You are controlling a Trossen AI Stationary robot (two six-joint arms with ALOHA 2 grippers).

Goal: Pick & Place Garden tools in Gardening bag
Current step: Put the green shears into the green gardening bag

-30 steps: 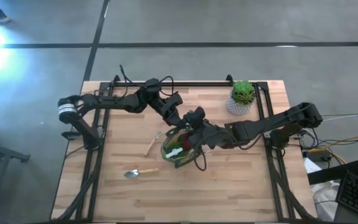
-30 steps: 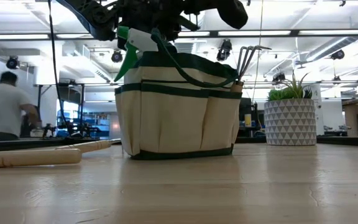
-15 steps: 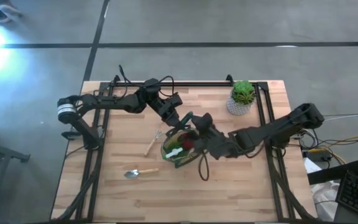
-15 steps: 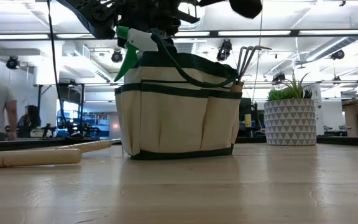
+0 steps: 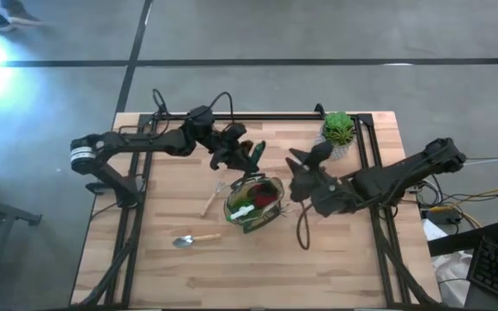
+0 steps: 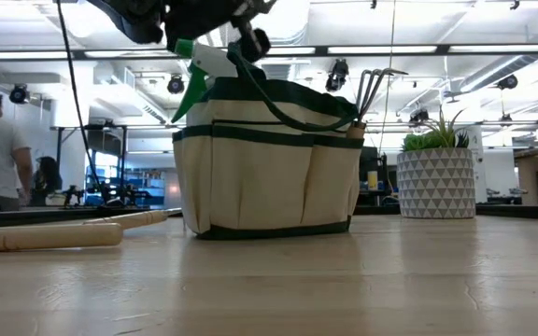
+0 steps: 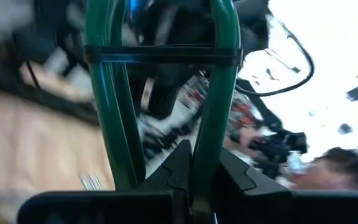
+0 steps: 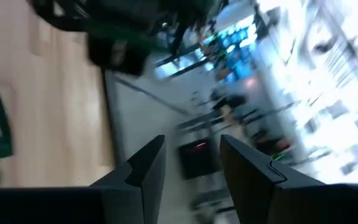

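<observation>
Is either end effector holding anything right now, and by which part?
The left end effector is shut on a green-handled garden tool, holding it up. The right end effector is open and holds nothing.

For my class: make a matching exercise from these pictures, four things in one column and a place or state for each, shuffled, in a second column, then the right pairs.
Things:
1. gardening bag
2. trowel
3. plant pot
4. left gripper

Places or states:
A. lying flat on the table, on the near side of the bag
B. shut on a green-handled garden tool
C. at the far right corner of the table
D. upright mid-table, with tools inside

Pairs: 1-D, 2-A, 3-C, 4-B
</observation>
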